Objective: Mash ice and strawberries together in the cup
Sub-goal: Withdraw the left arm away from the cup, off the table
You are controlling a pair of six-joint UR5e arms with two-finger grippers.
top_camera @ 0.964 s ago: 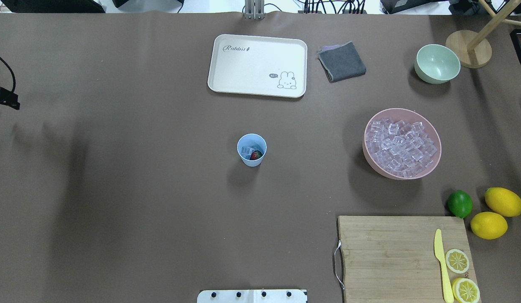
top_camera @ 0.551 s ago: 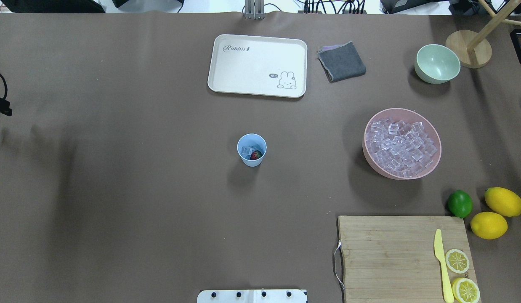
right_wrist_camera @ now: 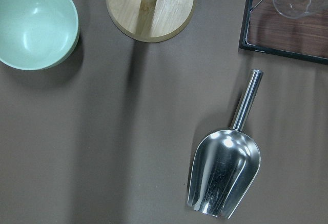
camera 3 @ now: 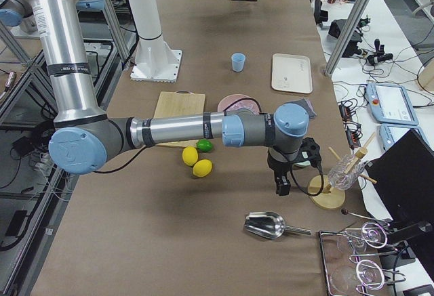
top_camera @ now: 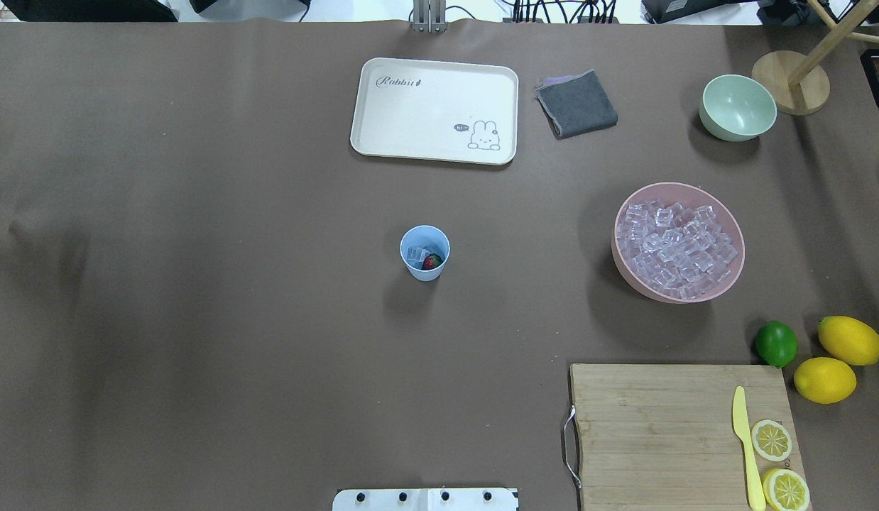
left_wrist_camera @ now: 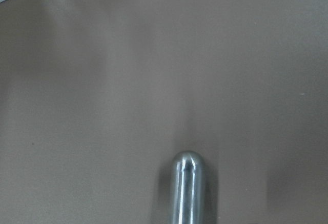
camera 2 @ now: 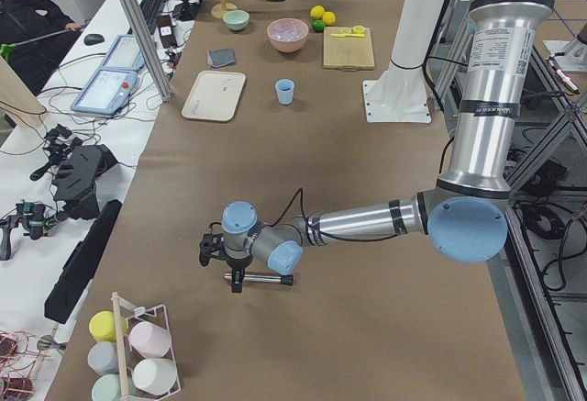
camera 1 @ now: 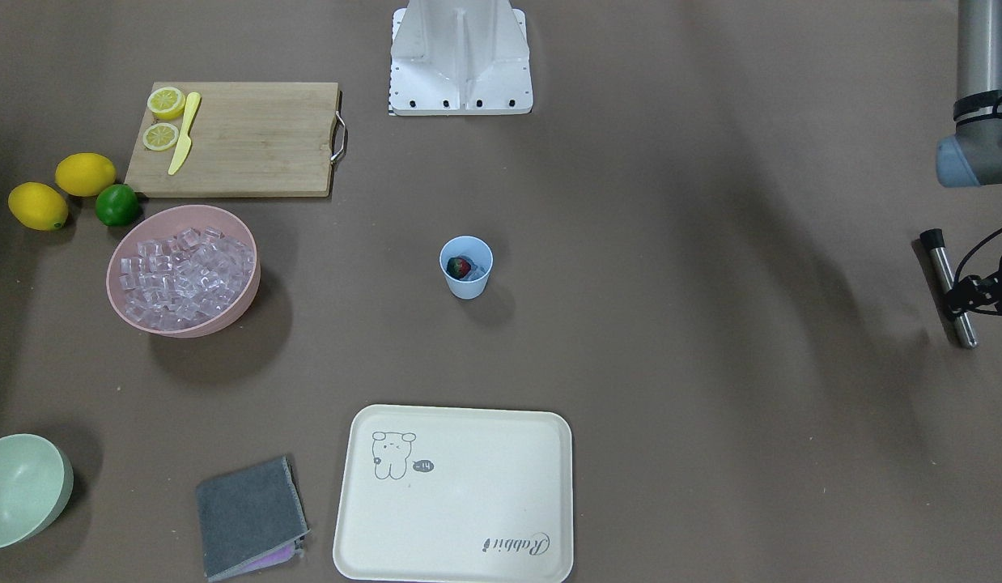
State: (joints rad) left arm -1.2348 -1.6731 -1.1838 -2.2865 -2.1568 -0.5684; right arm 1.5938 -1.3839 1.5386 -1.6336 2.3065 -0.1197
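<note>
The light-blue cup (top_camera: 424, 253) stands upright mid-table, also in the front view (camera 1: 466, 267). It holds a red strawberry (top_camera: 432, 262) and a few clear ice cubes (top_camera: 415, 253). More ice (top_camera: 674, 248) fills the pink bowl (top_camera: 736, 278). My left gripper (camera 1: 966, 298) is far from the cup, at the table's left end, low over a metal rod (camera 1: 946, 283) lying on the table. The rod's rounded tip shows in the left wrist view (left_wrist_camera: 187, 183); I cannot tell if the jaws are shut. My right gripper (camera 3: 281, 182) hangs above the table near a steel scoop (right_wrist_camera: 224, 175); its state is unclear.
A cream tray (top_camera: 434, 110), grey cloth (top_camera: 576, 103) and pale green bowl (top_camera: 738, 106) lie at the far side. A wooden stand (right_wrist_camera: 149, 6) is beside the bowl. A cutting board (top_camera: 681, 433) with knife and lemon slices, a lime (top_camera: 776, 343) and two lemons sit near right.
The black parts of the left arm at the overhead view's left edge have slid out of that view. The cup and its contents have not moved.
</note>
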